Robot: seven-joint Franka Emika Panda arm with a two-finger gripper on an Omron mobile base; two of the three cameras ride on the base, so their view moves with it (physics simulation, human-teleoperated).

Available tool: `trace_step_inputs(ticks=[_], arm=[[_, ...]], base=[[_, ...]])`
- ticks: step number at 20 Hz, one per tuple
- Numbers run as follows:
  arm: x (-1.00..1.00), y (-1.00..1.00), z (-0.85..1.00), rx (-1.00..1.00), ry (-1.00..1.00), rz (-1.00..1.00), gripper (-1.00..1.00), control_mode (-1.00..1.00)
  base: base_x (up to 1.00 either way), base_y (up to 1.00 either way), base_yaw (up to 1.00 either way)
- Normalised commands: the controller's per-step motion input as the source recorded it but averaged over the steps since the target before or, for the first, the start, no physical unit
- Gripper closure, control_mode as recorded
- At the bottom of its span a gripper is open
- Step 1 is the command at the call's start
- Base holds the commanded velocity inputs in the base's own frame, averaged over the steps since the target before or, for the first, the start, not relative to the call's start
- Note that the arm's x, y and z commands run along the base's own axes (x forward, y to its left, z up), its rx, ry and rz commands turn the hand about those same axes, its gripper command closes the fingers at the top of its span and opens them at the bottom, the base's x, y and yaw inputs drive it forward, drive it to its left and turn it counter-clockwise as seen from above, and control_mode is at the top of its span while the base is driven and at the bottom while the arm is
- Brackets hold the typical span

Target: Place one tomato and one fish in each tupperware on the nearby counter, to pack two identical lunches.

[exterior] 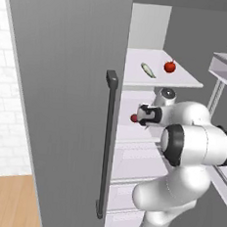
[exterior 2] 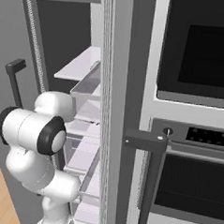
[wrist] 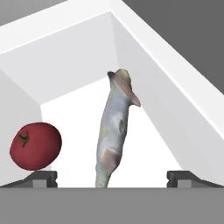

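Setting: an open fridge with white shelves; its grey door takes up the left half of the left base view.
Arm: it reaches from the lower right of the left base view into the middle shelf, wrist at centre frame.
Gripper: jaws wide apart and empty, their two dark tips rising at the bottom left and bottom right of the hand view.
Near fish: lies lengthwise at the centre of the hand view, between the two tips, its near end at the bottom edge.
Near tomato: lower left of the hand view, just beside the left tip and apart from the fish; in the left base view it shows as a red spot left of the wrist.
Upper shelf: carries a second fish and a second tomato, near each other in the upper centre of the left base view.
Step in hand (judged): picking the near fish off the middle shelf.
Doing it well: keep the fish centred between the tips, go forward until the tips flank its thick middle, then close across its narrow width.
Risk: drifting left may nudge the round tomato and set it rolling; a grip near the thin tail may slip.
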Motion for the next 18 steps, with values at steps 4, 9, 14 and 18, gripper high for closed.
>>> trace_step_inputs(ticks=[4, 9, 14, 18], arm=[[0.33, -0.11, -0.34, 0.00, 0.00, 0.00, -1.00, -1.00], [0.48, -0.01, -0.26, 0.00, 0.00, 0.00, 1.00, -1.00], [0.30, 0.00, -0.29, 0.00, -0.01, -0.01, 1.00, -1.00], [-0.19, 0.00, 0.00, 0.00, 0.00, 0.00, 1.00, -1.00]], base=[[0.00, 0.00, 0.00], [0.00, 0.00, 0.00], [0.00, 0.00, 0.00], [0.00, 0.00, 0.00]])
